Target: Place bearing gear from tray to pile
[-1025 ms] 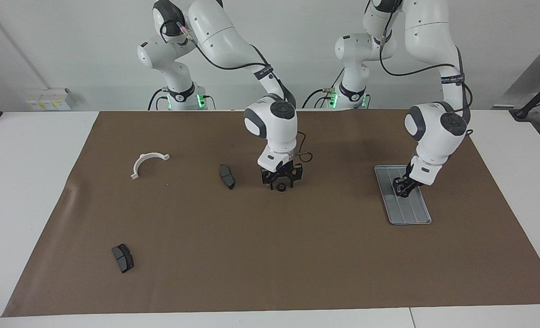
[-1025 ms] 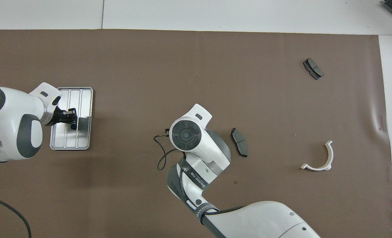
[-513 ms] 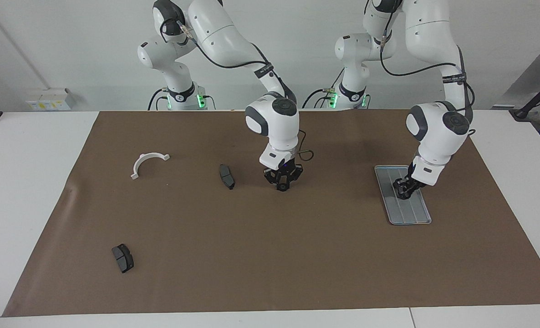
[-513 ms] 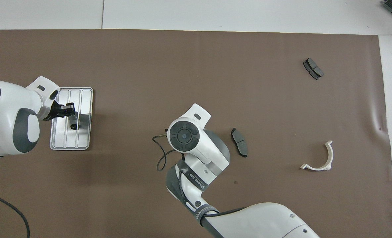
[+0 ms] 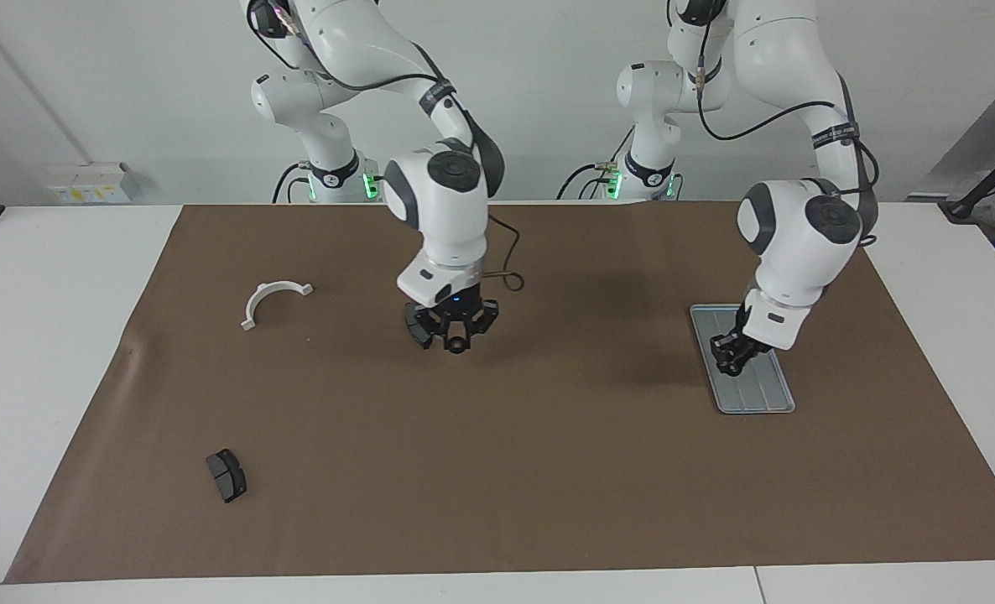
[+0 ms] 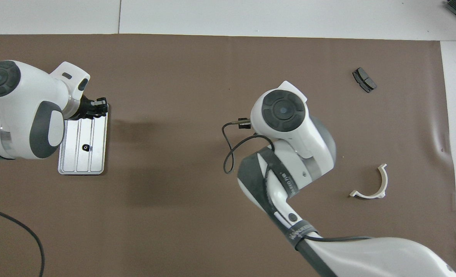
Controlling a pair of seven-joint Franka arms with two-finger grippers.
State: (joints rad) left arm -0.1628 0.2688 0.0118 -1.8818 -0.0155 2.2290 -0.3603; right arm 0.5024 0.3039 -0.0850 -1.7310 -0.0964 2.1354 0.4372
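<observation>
The tray (image 6: 99, 154) under the left gripper (image 5: 731, 356) looked like bright, smooth, glossy metal. The mat (image 5: 497, 470) beneath both grippers was matt brown, paper-like. Near the right gripper (image 5: 454, 334), the curved bracket (image 5: 273, 298) looked like smooth white plastic.

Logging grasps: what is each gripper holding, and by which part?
Right gripper holds a black gear by its rim; left gripper holds nothing seen.

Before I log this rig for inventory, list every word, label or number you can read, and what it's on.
Black band on the right arm: white lettering, too small to read.
Black band on the left arm: white lettering, too small to read.
White box by the wall: yellowish labels, unreadable.
No other text shows.
</observation>
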